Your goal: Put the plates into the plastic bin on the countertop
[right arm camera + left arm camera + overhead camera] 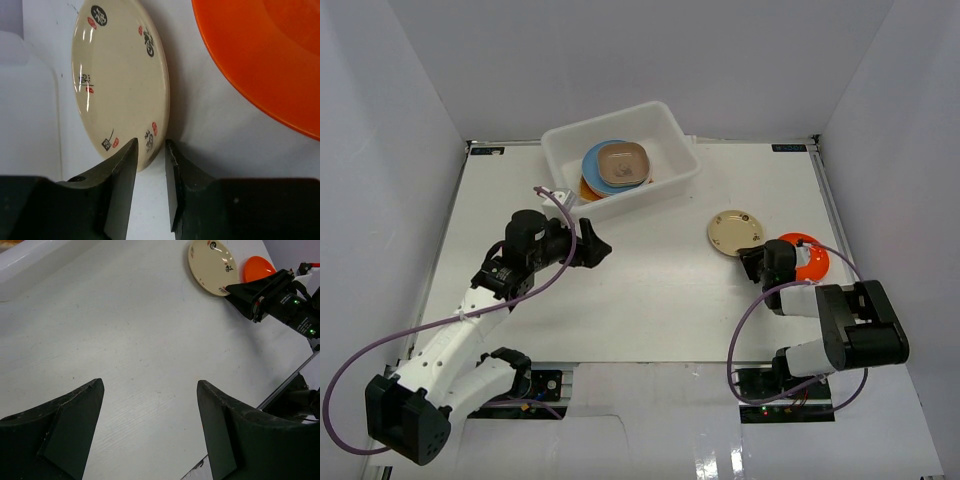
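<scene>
My left gripper [594,245] hangs wide open and empty above the bare countertop [650,290], near the front of the plastic bin [560,150], where a blue plate [595,165] and a brown squarish plate [623,162] lie stacked. The arm stands clear of the way in from the right, so the risk on this side is that anything I carry over from there could clip the bin's wall. Further right, the cream plate [120,80] lies flat on the countertop, well apart from the bin, and my right gripper [151,144] stands with jaws narrow astride its near rim. Whether they actually bite I cannot tell from the wrist view. Either way the hold takes only a thin, sloping, glossy edge, so I judge the plate may slide out, or pivot and droop once lifted. The orange plate [270,55] sits near on the right, not touching, and a slipping cream plate or a swinging wrist could knock it.
</scene>
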You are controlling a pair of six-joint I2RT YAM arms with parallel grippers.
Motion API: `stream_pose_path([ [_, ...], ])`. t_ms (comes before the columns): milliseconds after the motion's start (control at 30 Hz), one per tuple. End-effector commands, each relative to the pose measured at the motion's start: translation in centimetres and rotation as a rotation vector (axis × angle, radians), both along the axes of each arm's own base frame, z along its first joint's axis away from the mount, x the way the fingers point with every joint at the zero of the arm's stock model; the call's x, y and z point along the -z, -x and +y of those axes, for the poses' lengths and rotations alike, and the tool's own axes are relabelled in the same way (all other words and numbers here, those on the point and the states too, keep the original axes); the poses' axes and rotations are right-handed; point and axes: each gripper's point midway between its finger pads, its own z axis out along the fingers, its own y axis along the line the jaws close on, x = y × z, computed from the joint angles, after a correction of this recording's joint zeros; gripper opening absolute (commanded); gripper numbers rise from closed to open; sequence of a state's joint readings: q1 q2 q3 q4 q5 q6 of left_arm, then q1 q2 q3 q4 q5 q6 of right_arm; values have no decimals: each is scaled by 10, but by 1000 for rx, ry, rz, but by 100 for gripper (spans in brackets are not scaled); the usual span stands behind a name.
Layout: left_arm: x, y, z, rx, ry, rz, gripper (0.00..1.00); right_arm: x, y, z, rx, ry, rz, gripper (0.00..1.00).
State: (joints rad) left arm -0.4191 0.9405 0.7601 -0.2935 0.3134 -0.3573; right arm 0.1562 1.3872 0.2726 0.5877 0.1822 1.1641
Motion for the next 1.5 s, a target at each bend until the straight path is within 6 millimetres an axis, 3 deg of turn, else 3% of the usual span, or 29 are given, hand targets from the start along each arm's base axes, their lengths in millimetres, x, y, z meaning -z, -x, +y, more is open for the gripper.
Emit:
stream_pose_path([
  [0,-17,-7,9,-48,-29,-69,86,2,-13,-11,69,10,0,34],
  [167,-13,-17,24,-149,-73,-65,86,-19,-23,-9,46,23,-54,13],
  [200,-14,-17,26,-156,-76,-70,86,-36,-24,-10,52,24,-98,11],
  [300,-17,-18,29,-176,-76,-79,86,-60,-21,-22,60,114,-146,8],
  [367,-17,-19,32,-198,-77,-78,86,-100,-20,-27,48,180,-234,8],
  [433,-15,-22,38,-236,-92,-72,86,-150,-20,-23,7,223,-364,8],
  [467,-15,-23,40,-251,-93,-70,85,-165,-19,-19,-14,236,-399,8],
  [533,-15,-23,42,-267,-96,-69,85,-196,-19,2,-107,243,-478,8],
  [567,-15,-26,47,-296,-105,-72,85,-228,-26,14,-160,264,-546,8],
  [600,-16,-27,50,-314,-109,-74,85,-226,-31,42,-282,251,-533,8],
  [633,-16,-29,53,-333,-113,-75,85,-235,-37,58,-346,252,-540,8],
  [667,-16,-31,59,-369,-124,-78,84,-273,-48,76,-410,284,-613,8],
  [700,-16,-31,62,-385,-124,-77,84,-256,-59,108,-509,295,-559,8],
  [767,-16,-32,68,-411,-129,-82,84,-263,-73,141,-610,307,-559,8],
  [800,-14,-32,69,-415,-131,-78,84,-270,-88,173,-703,287,-572,8],
  [900,-13,-32,72,-426,-135,-78,84,-275,-122,223,-771,290,-584,8],
  [967,-11,-33,73,-430,-138,-72,84,-266,-137,244,-807,301,-545,8],
  [1000,-11,-33,73,-429,-136,-74,84,-240,-148,259,-838,304,-492,8],
  [1033,-12,-33,72,-426,-135,-74,84,-256,-156,267,-836,304,-519,8],
  [1067,-11,-33,72,-426,-134,-72,84,-253,-162,273,-839,301,-513,8],
  [1100,-10,-33,71,-419,-134,-69,84,-235,-170,279,-849,300,-480,8],
  [1133,-10,-33,70,-417,-132,-67,84,-243,-176,282,-844,295,-491,8],
  [1200,-10,-33,69,-410,-129,-66,84,-223,-185,287,-851,297,-451,8],
  [1233,-9,-33,69,-412,-129,-64,84,-227,-187,290,-856,293,-460,8],
  [1467,-7,-34,66,-404,-121,-54,84,-185,-201,291,-829,321,-381,9],
])
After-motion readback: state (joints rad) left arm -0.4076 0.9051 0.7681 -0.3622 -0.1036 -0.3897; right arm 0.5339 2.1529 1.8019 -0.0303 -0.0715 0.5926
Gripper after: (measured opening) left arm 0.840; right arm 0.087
